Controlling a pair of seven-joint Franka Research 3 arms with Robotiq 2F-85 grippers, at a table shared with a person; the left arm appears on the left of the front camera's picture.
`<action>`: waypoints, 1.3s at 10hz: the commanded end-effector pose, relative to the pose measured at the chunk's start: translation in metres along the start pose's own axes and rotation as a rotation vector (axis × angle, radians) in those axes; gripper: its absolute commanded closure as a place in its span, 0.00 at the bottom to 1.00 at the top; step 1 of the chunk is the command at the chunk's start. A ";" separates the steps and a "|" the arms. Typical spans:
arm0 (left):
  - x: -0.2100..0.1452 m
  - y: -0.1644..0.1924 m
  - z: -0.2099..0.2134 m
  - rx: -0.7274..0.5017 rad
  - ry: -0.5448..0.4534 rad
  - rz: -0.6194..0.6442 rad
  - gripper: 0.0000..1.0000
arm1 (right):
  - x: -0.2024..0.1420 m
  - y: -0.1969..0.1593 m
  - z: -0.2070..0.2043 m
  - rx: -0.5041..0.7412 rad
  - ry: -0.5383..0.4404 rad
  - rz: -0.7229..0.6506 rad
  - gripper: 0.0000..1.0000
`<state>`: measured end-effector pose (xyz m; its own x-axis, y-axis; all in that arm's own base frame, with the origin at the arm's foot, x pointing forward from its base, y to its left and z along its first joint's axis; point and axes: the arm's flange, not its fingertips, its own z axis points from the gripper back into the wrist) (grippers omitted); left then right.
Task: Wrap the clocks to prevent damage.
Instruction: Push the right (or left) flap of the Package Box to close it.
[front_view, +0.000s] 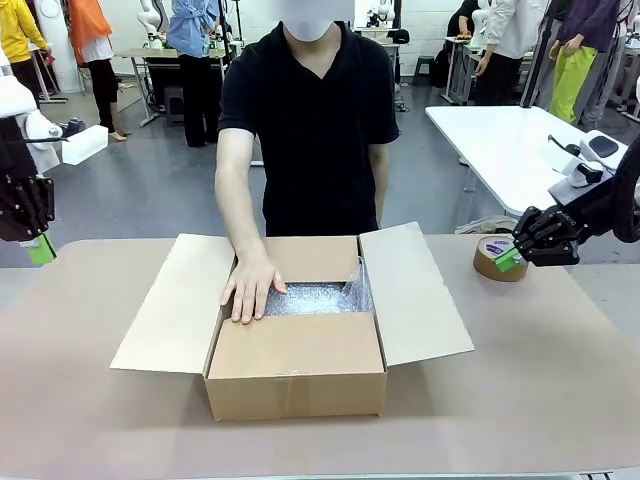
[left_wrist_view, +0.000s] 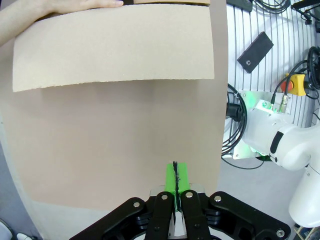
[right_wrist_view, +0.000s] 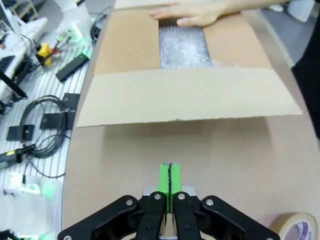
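Danger lies in the box at mid-bench — a person's hand presses bubble wrap, clocks presumably beneath, unseen; a reaching arm could strike it. Left gripper and right gripper hang by the bench's side edges — pads pressed together, empty.

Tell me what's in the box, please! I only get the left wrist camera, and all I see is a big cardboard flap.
Observer: There's bubble wrap lying inside the open box.
Operator: Is anybody touching it?
Observer: Yes, the person's hand rests flat at the bubble wrap's edge.
Operator: Is there any tape?
Observer: A tape roll lies to the right of the box, just behind the shut right gripper.
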<state>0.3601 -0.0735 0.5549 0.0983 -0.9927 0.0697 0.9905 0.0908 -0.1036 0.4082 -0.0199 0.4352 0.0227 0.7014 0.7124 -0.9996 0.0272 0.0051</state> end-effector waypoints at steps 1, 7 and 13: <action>0.001 -0.001 0.001 0.001 -0.003 0.017 1.00 | -0.002 0.002 0.003 -0.018 -0.007 0.022 0.99; 0.001 -0.001 0.001 0.001 -0.003 0.017 1.00 | -0.043 -0.019 -0.040 0.047 0.003 0.053 0.99; 0.001 -0.001 0.001 0.001 -0.003 0.017 1.00 | -0.078 -0.040 -0.096 0.046 -0.259 0.087 0.99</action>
<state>0.3602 -0.0735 0.5549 0.0983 -0.9927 0.0697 0.9905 0.0908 -0.1035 0.4401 -0.0060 0.3180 -0.0408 0.5545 0.8312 -0.9989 -0.0413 -0.0215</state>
